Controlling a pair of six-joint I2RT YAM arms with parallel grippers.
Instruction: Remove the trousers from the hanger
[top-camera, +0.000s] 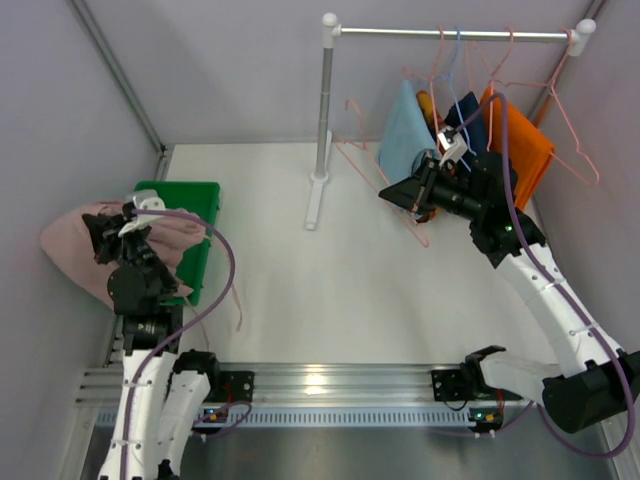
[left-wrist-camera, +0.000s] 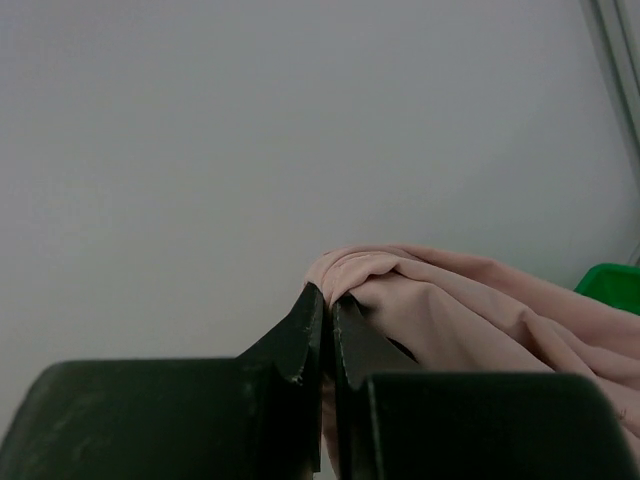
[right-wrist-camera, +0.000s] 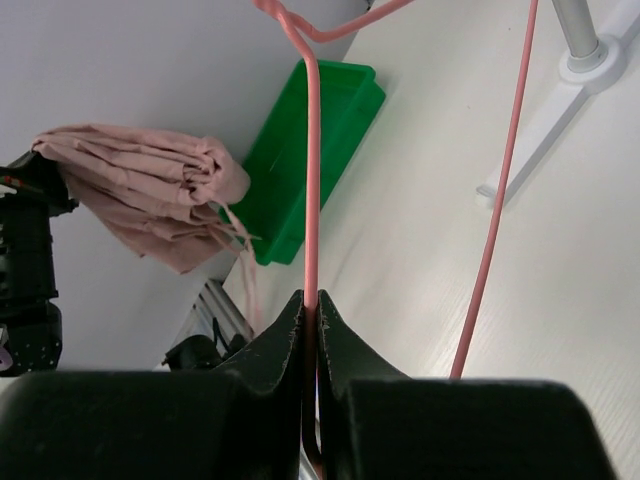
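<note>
Your left fingers (left-wrist-camera: 310, 315) are pressed shut on a fold of the dusty pink trousers (left-wrist-camera: 450, 300). They hold it out past the table's (top-camera: 380, 290) left edge beside the green bin (top-camera: 200, 195), judged ready for release. Your right fingers (right-wrist-camera: 292, 325) are clamped tight on a bare pink wire hanger (right-wrist-camera: 311, 150), judged to steady it. Light blue trousers (top-camera: 403, 135), navy trousers (top-camera: 470, 112) and orange trousers (top-camera: 528, 150) hang from the rail (top-camera: 450, 33), partly masked by the right arm. A patterned pair cannot be confirmed.
</note>
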